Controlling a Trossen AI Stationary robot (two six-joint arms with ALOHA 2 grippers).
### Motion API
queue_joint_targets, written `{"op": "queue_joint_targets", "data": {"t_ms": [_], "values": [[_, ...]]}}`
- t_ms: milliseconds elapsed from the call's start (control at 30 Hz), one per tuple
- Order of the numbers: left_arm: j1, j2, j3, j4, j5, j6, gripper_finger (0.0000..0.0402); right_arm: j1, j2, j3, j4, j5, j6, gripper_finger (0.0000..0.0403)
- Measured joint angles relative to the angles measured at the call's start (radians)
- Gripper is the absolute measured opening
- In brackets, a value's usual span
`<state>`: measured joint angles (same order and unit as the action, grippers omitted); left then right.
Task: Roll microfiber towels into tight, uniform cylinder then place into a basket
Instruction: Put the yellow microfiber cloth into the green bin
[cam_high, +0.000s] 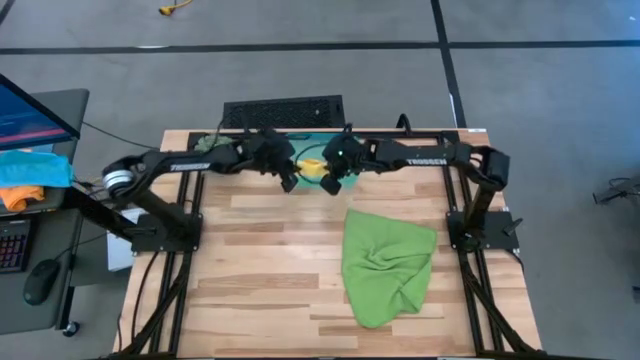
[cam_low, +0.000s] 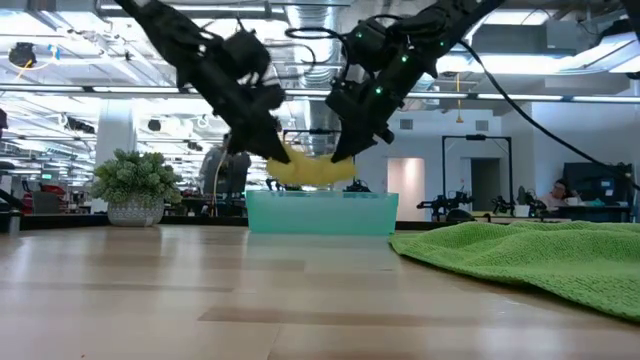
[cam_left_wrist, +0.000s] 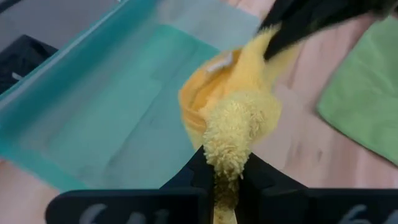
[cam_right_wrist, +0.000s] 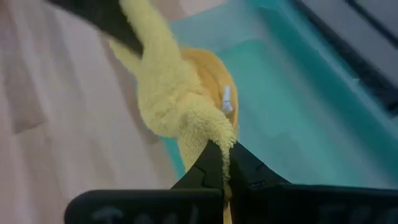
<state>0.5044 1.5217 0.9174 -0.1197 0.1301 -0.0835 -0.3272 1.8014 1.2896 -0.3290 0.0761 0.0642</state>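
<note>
1. A pale butcher-block table (cam_high: 280, 270) under bright open-plan office lights, and the action is at its far edge.
2. The left gripper (cam_left_wrist: 227, 180) has its jaws pressed together on one end of the rolled yellow towel (cam_low: 305, 170); the right gripper (cam_right_wrist: 222, 163) pinches the other end just as tightly.
3. Between them the roll hangs in the air, sagging a little, right above the teal basket (cam_low: 320, 213).
4. Risk one: each pinch takes only a tuft of pile. If either slips, that end drops and the roll could unwind.
5. Risk two: the roll looks shorter than the basket. Lowered off-centre, an end may catch the wall and land on the rim.
6. Risk three: if the jaws part unevenly, one side could drag the cloth and loosen the cylinder.
7. Further out, the lime green towel (cam_high: 385, 265) lies crumpled and unrolled on the table, well apart from the basket, not yet done.
</note>
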Motion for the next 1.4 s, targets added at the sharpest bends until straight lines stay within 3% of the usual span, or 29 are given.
{"op": "queue_joint_targets", "data": {"t_ms": [433, 1100, 1400], "values": [[0.080, 0.267, 0.171, -0.074, 0.076, 0.045, 0.0016, -0.114, 0.068, -0.005, -0.085, -0.054, -0.081, 0.0014], [0.064, 0.272, 0.170, -0.158, 0.124, 0.008, 0.0017, -0.089, 0.124, 0.000, -0.109, -0.060, -0.049, 0.0019], [0.064, 0.272, 0.167, -0.151, 0.115, 0.009, 0.0068, -0.091, 0.124, -0.002, -0.124, -0.045, -0.038, 0.0015]]}}
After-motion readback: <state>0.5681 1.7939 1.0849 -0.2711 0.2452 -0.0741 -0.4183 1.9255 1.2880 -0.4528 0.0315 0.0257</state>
